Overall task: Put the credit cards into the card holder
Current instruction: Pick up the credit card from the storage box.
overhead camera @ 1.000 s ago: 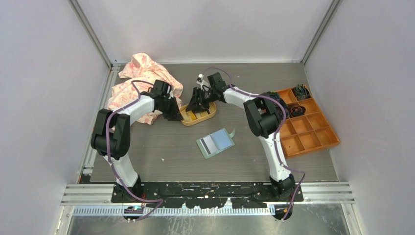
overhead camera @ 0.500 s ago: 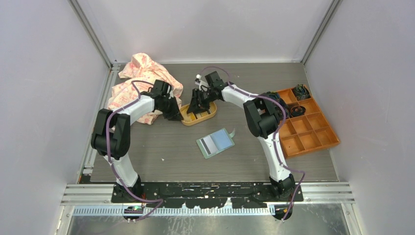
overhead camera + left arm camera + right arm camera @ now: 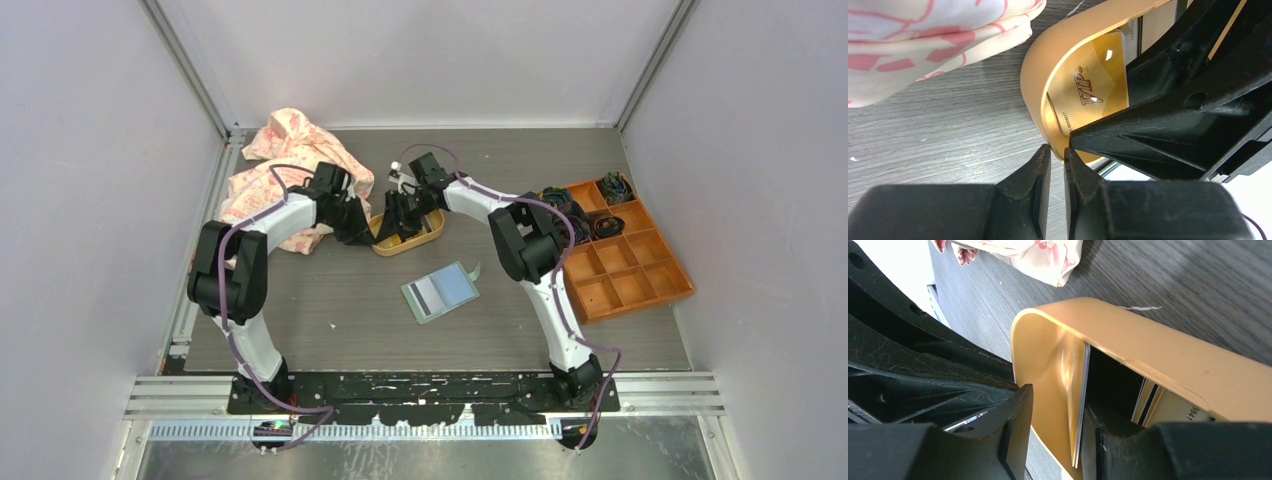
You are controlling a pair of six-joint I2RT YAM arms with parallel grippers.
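Grey table (image 3: 330,320) bears 1 card holder (image 3: 441,292), 1 tray (image 3: 428,240), 1 orange box (image 3: 640,285).

Gold card (image 3: 1077,400) between end effector (image 3: 1055,417) jaws

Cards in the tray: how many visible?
3 at least, all in the tray: gold card on edge at the curved end, striped card and beige card deeper in. More may be hidden.
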